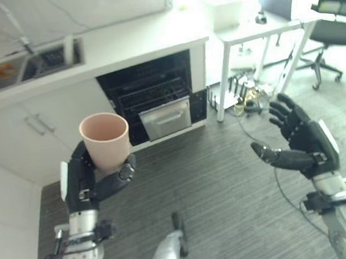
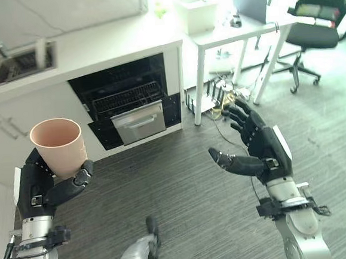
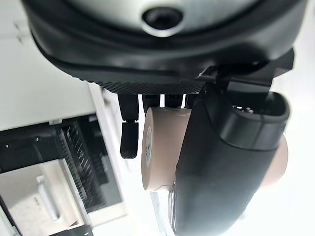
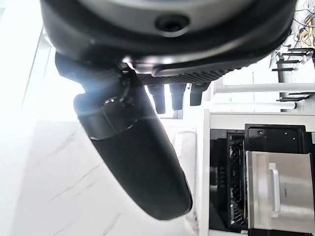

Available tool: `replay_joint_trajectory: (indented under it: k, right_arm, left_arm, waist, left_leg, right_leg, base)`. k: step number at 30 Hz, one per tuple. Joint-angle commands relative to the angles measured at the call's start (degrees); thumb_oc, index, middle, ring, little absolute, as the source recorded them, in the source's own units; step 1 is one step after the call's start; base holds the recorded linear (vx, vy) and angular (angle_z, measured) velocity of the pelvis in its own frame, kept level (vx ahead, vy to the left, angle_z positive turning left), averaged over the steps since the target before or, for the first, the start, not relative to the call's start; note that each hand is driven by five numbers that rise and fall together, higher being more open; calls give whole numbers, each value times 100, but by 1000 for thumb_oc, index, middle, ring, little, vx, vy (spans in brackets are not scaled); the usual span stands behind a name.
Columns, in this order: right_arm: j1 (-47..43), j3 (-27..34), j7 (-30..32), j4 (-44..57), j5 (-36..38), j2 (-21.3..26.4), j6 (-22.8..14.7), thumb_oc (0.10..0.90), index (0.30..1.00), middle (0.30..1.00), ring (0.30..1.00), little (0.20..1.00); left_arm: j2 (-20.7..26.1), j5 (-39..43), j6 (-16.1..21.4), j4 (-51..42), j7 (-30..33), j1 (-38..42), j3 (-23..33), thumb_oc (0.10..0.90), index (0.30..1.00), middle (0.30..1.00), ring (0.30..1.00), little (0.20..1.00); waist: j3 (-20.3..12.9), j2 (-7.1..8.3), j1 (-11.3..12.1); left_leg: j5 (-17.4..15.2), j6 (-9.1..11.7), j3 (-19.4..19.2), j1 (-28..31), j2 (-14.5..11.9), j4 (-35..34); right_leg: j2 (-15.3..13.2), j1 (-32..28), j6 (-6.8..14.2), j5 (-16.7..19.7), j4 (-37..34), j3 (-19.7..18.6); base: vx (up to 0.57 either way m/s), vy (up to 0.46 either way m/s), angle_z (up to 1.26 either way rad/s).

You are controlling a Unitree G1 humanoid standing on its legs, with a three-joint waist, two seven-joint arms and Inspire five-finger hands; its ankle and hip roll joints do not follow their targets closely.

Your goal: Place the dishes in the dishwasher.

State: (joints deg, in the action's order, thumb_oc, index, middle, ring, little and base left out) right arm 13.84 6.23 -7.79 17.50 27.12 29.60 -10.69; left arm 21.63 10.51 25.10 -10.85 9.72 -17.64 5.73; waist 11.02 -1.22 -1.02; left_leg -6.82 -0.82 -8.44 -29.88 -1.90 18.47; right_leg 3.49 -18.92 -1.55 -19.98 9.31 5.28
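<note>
Left hand clamped on one pink cup | right hand spread, empty | one dishwasher open

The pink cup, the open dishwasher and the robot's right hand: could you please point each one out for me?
pink cup (image 1: 106, 141): left eye view, on its outer wall.
dishwasher (image 1: 153, 94): left eye view, on its rack.
right hand (image 2: 264, 148): right eye view, on its palm.
</note>
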Motion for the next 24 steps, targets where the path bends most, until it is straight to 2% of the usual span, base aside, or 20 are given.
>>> replay_joint_trajectory:
  k: [1, 4, 6, 7, 8, 11, 12, 13, 14, 15, 17, 18, 19, 21, 22, 24]
  right_arm:
    - [-524, 491, -63, 499, 106, 21, -549, 800, 900, 900, 900, 900]
    - [-488, 567, -281, 544, 186, 68, -539, 800, 900, 900, 900, 900]
    - [-481, 542, -324, 626, 185, 13, -473, 800, 900, 900, 900, 900]
    - [-478, 538, -299, 672, 189, -45, -441, 800, 900, 900, 900, 900]
    - [-490, 526, -273, 679, 156, -67, -437, 800, 900, 900, 900, 900]
    - [-570, 498, -100, 668, 15, -182, -444, 800, 900, 900, 900, 900]
    - [-603, 491, -71, 644, 3, -238, -430, 800, 900, 900, 900, 900]
    - [-651, 475, -56, 619, -12, -302, -409, 800, 900, 900, 900, 900]
    - [-690, 439, -72, 593, -81, -386, -392, 800, 900, 900, 900, 900]
    - [-703, 394, -103, 595, -133, -448, -377, 800, 900, 900, 900, 900]
    - [-700, 292, -134, 602, -282, -527, -363, 800, 900, 900, 900, 900]
    - [-719, 214, -86, 577, -336, -516, -344, 800, 900, 900, 900, 900]
    - [-706, 217, -54, 552, -203, -453, -313, 800, 900, 900, 900, 900]
    - [-702, 267, -20, 527, -35, -385, -291, 800, 900, 900, 900, 900]
    - [-660, 328, -25, 477, 134, -302, -332, 800, 900, 900, 900, 900]
    - [-646, 346, -58, 463, 234, -246, -311, 800, 900, 900, 900, 900]
  left_arm:
    - [269, -53, 724, -742, 256, 729, 305, 400, 300, 300, 300, 300]
    - [322, -51, 694, -759, 381, 783, 355, 400, 300, 300, 300, 300]
    - [385, -87, 619, -796, 495, 856, 385, 400, 300, 300, 300, 300]
    - [422, -41, 576, -833, 433, 889, 416, 400, 300, 300, 300, 300]
    - [428, -40, 570, -840, 411, 908, 412, 400, 300, 300, 300, 300]
    - [479, -34, 577, -856, 322, 1019, 400, 400, 300, 300, 300, 300]
    - [478, -8, 557, -857, 284, 1054, 405, 400, 300, 300, 300, 300]
    - [493, -17, 547, -860, 263, 1092, 402, 400, 300, 300, 300, 300]
    - [476, -70, 533, -875, 253, 1113, 408, 400, 300, 300, 300, 300]
    - [466, -123, 521, -887, 282, 1123, 404, 400, 300, 300, 300, 300]
    - [427, -219, 519, -897, 348, 1110, 420, 400, 300, 300, 300, 300]
    - [435, -243, 507, -879, 407, 1116, 418, 400, 300, 300, 300, 300]
    - [453, -190, 467, -885, 395, 1139, 460, 400, 300, 300, 300, 300]
    - [498, -193, 451, -865, 370, 1211, 471, 400, 300, 300, 300, 300]
    - [546, -313, 462, -837, 463, 1300, 412, 400, 300, 300, 300, 300]
    - [555, -373, 393, -856, 583, 1370, 315, 400, 300, 300, 300, 300]
  waist:
    - [-191, 114, 265]
    - [-297, 110, 256]
    - [-394, 160, 277]
    - [-502, 261, 317]
    - [-530, 287, 334]
    - [-677, 431, 402]
    - [-713, 460, 434]
    - [-722, 474, 453]
    - [-716, 433, 481]
    - [-672, 369, 474]
    - [-589, 242, 417]
    - [-536, 214, 376]
    - [-519, 238, 357]
    - [-471, 308, 317]
    - [-321, 459, 174]
    - [-278, 508, 43]
  left_leg:
    - [759, 792, -72, 876, -546, -128]
    - [738, 704, -205, 1022, -562, -128]
    - [589, 557, -253, 1208, -487, -128]
    - [484, 432, -277, 1292, -370, -128]
    - [453, 396, -259, 1308, -324, -128]
    - [279, 181, -73, 1417, -12, -128]
    - [238, 128, -15, 1441, 71, -128]
    - [189, 60, 90, 1499, 166, -128]
    - [134, 9, 235, 1588, 230, -128]
    - [80, -25, 376, 1689, 266, -128]
    - [-6, -82, 573, 1880, 270, -128]
    - [-54, -88, 617, 2005, 266, -128]
    - [-66, -64, 644, 2068, 255, -128]
    - [-147, -12, 711, 2162, 250, -128]
    - [-347, 70, 826, 2382, 294, -128]
    - [-482, 127, 987, 2473, 294, -128]
  right_leg:
    - [41, 1659, 531, 664, 788, -293]
    - [-81, 1500, 626, 559, 788, -226]
    - [-255, 1319, 749, 550, 788, -164]
    - [-438, 1219, 887, 761, 788, -102]
    - [-488, 1204, 927, 868, 788, -79]
    - [-769, 1121, 1194, 1577, 788, 150]
    - [-819, 1017, 1285, 1902, 788, 253]
    - [-838, 893, 1389, 2401, 788, 377]
    - [-837, 895, 1433, 2809, 1165, 440]
    - [-821, 1075, 1452, 2971, 1680, 430]
    - [-788, 1628, 1378, 2984, 2529, 350]
    - [-904, 2089, 1294, 2874, 2581, 417]
    - [-1045, 2265, 1193, 2613, 2147, 556]
    - [-1204, 2240, 1158, 2580, 1252, 711]
    - [-1496, 2612, 1167, 2318, 788, 570]
    - [-1633, 3047, 1214, 2050, 788, 49]
  base:
    - [330, 88, -44]
    - [372, 149, 4]
    - [425, 196, -54]
    - [328, 149, -27]
    - [363, 183, 22]
    - [259, 137, 57]
    - [274, 143, 52]
    - [271, 151, 48]
    - [244, 155, 58]
    - [207, 142, 51]
    - [159, 104, 39]
    - [203, 2, 33]
    - [210, -101, 20]
    - [249, -304, 28]
    - [273, -406, 69]
    - [257, -340, 67]
